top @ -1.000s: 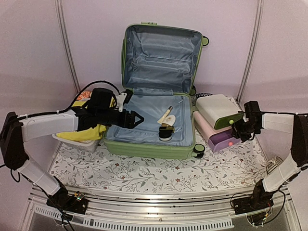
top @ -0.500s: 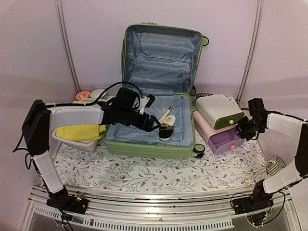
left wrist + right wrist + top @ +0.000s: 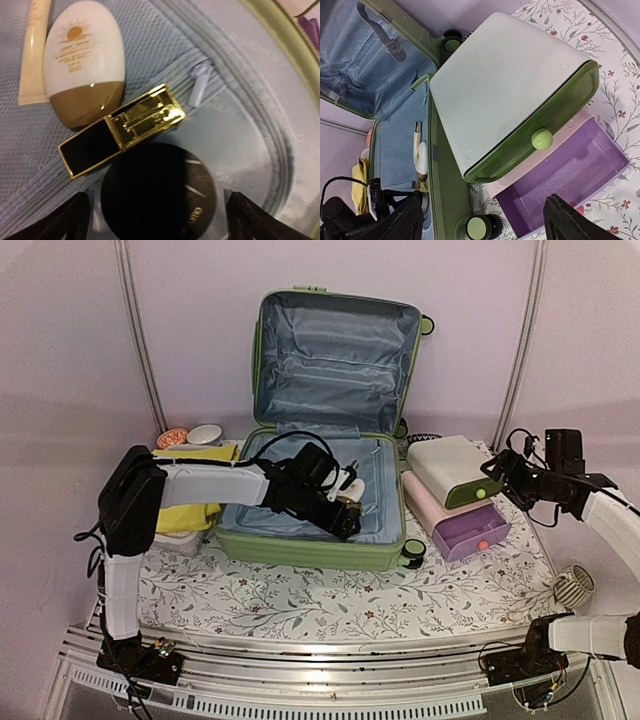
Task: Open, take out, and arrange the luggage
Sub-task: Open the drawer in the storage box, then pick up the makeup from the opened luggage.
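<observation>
The light-green luggage lies open, its lid upright against the back wall. Inside on the grey-blue lining are a black round compact, a gold-and-black lipstick case, a white-and-brown bottle and a cream tube. My left gripper reaches into the case and stands open, one finger on each side of the compact, not closed on it. My right gripper hangs open and empty in the air beside the white-and-green box.
The box's purple drawer is pulled out, under a green knob. A white basket with yellow cloth stands left of the case, with two small bowls behind it. A small white ribbed object lies at the right.
My left arm has swung right into the case, over the cosmetics, and its jaws have spread wider. My right gripper has opened and drawn back up and to the right from the drawer box.
</observation>
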Controlling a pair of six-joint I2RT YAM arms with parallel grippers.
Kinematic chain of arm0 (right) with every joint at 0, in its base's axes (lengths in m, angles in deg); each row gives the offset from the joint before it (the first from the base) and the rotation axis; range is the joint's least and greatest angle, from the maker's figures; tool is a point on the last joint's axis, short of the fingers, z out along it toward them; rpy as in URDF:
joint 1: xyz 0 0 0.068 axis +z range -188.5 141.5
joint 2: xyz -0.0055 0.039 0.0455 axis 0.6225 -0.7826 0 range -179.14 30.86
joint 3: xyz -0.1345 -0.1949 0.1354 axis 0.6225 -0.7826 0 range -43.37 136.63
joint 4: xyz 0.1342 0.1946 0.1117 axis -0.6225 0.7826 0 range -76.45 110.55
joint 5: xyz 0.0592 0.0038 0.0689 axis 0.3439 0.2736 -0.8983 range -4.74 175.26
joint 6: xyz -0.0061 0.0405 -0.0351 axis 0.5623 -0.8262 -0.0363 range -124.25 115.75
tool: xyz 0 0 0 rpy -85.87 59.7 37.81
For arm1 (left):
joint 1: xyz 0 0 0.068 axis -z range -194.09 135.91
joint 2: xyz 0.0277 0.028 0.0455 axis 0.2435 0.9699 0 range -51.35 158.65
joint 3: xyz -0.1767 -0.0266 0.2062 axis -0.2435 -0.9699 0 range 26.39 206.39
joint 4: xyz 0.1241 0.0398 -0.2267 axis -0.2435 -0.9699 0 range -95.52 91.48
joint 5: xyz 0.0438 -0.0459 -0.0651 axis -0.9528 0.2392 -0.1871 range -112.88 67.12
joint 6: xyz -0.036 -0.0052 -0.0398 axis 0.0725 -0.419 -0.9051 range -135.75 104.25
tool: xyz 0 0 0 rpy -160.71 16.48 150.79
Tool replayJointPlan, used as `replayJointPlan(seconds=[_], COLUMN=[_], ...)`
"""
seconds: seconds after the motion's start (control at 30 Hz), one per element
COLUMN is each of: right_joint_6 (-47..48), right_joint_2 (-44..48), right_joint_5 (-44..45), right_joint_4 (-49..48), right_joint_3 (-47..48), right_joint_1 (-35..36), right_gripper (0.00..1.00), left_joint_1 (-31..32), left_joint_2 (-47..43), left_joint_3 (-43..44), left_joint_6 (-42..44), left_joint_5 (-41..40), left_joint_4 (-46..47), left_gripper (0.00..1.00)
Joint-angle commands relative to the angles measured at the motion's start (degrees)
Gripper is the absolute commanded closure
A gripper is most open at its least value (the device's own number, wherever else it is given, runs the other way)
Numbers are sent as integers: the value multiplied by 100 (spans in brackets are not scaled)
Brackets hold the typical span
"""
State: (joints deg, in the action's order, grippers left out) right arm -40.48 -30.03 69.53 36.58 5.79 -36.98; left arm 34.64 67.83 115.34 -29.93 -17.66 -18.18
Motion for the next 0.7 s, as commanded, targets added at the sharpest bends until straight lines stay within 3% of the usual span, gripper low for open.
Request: replayJointPlan(seconds=[0.0, 0.37, 0.53, 0.67], right_joint_6=[418, 842, 1196, 1221], right_joint_2=[312, 519, 440, 122], right_joint_5=[-266, -739, -1565, -1837], right_joint_4=[64, 279, 352, 349], right_joint_3=[-140, -129, 86, 413], right_joint_1=[31, 24, 175, 852], right_gripper=[15, 15, 15, 15], left_joint_1=[0, 8, 138, 225], left_joint_2=[220, 285, -367, -1051], left_joint_3=[308, 456, -25, -550], left_joint_6=[-157, -272, 197, 591], left_joint_5=[-283, -292, -262, -66], left_joint_4=[-379, -120, 473, 1029], left_gripper=[4, 32, 37, 41])
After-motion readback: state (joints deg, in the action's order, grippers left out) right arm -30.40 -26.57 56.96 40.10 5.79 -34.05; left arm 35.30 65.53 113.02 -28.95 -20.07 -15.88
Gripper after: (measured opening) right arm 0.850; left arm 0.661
